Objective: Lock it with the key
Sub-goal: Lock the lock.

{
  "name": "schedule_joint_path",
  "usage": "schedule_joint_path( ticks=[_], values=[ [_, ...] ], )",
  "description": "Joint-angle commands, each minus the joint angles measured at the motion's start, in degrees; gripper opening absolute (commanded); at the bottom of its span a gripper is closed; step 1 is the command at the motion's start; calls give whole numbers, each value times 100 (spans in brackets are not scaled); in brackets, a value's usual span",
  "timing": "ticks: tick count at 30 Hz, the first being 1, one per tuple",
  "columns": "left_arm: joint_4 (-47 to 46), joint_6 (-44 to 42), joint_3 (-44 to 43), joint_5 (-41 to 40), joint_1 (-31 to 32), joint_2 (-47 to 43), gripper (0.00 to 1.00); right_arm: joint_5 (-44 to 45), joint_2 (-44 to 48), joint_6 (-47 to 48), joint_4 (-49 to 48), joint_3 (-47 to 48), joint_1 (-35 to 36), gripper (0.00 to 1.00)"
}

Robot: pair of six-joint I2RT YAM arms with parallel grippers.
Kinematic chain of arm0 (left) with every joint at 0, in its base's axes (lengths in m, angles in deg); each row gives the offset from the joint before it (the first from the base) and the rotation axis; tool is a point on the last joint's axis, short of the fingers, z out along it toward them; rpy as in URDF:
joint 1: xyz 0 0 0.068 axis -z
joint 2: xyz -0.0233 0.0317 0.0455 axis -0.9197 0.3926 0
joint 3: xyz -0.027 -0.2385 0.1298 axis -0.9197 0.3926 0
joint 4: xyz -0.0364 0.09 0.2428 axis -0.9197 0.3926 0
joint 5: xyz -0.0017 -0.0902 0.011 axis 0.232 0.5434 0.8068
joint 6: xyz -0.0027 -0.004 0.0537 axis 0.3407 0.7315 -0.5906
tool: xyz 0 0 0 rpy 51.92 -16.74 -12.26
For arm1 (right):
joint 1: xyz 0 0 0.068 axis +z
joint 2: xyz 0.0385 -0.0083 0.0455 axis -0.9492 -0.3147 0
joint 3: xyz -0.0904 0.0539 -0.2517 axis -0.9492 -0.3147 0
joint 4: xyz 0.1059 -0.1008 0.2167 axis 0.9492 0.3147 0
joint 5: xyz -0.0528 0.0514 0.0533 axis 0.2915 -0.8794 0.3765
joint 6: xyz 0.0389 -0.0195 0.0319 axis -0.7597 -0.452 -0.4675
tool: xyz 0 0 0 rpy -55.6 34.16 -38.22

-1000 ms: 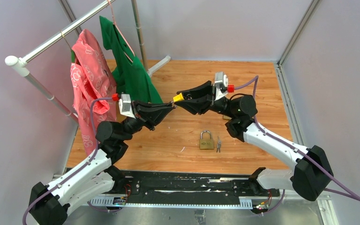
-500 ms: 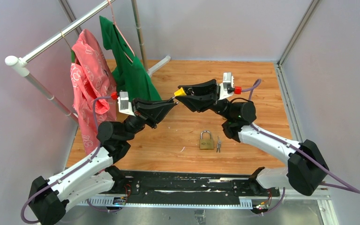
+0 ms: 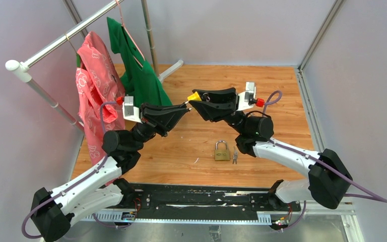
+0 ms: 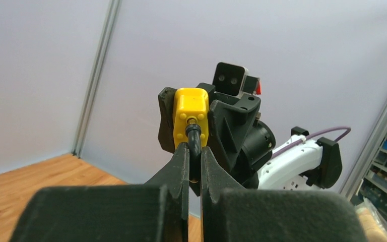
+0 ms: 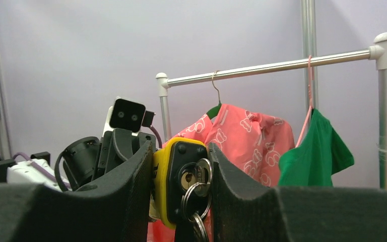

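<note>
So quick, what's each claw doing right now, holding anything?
Left gripper: closed on the black loop of the yellow padlock.
Right gripper: closed around that padlock's body, key in it.

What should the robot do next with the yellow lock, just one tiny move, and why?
Probably the left gripper should push the black shackle it pinches straight into the yellow padlock. The right gripper holds the padlock's body, and the key sits in its keyhole, so neither gripper is free to turn it. Whether the shackle is fully seated cannot be told.
</note>
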Motion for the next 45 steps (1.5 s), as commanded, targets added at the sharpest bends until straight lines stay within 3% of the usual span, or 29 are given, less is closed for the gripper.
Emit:
schedule_joint_path(
  ticks=[1,7,15,18,23,28,33,36,45],
  values=[
    [-53,704,-513,714,470,171,0,-736,-612,1139,3458,12,809,0],
    [-58,924,-498,911,469,287,0,-482,-451,2114,4718,471,1173,0],
    [-111,710,-518,1119,436,128,0,-504,-139,2153,4707,-57,1118,0],
    [-17,616,-512,1353,331,58,0,-583,185,2472,5490,100,1007,0],
    [882,135,-408,2533,-180,-183,0,-1524,1128,3037,7243,711,542,0],
    [2247,-864,-430,2646,-559,-453,0,-1656,1538,3494,8797,1284,387,0],
    [2283,-828,-375,2795,-626,-442,0,-1713,1532,3454,8966,1448,384,0],
    [2280,-954,-339,2903,-629,-451,0,-1698,1494,3584,9198,1554,376,9],
    [2285,-1128,-139,3064,-627,-517,0,-1631,1531,3501,9211,1755,240,59]
  ],
)
